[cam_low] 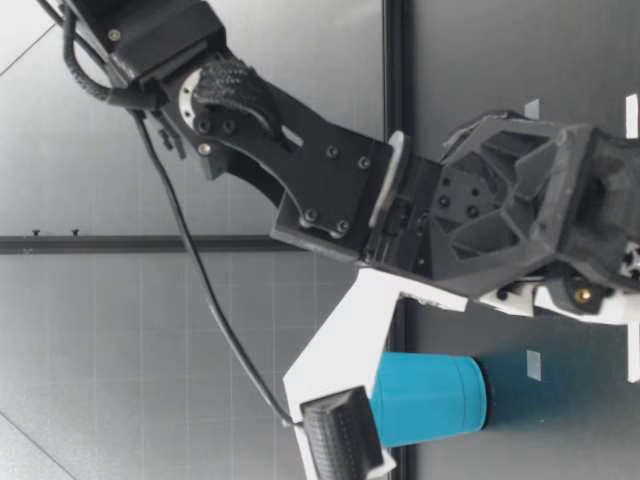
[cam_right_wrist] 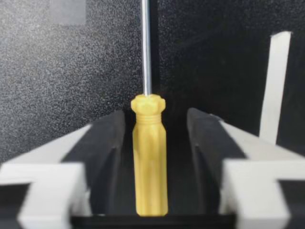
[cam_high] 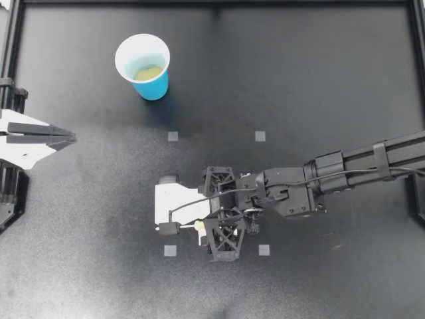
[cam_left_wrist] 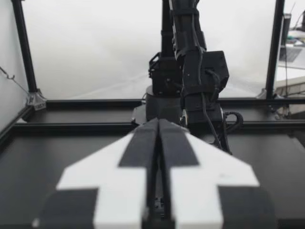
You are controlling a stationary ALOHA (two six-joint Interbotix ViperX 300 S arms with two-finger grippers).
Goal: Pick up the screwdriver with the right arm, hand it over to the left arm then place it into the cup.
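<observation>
A screwdriver (cam_high: 199, 226) with a yellow handle lies on the black table, mostly hidden under my right gripper (cam_high: 169, 206) in the top view. In the right wrist view the handle (cam_right_wrist: 150, 162) lies between the fingers of my right gripper (cam_right_wrist: 156, 119), with the metal shaft pointing ahead. The jaws stand open, with a gap on each side of the handle. My left gripper (cam_high: 70, 137) hovers at the table's left edge, shut and empty (cam_left_wrist: 158, 126). A blue cup (cam_high: 143, 66) with a white inside stands upright at the back left, far from both grippers.
Small grey squares (cam_high: 260, 135) mark the table around the right gripper. A black frame rail (cam_high: 212, 3) borders the table. In the low view the cup (cam_low: 430, 400) stands beyond the right arm. The right arm's base (cam_left_wrist: 190, 81) faces the left gripper.
</observation>
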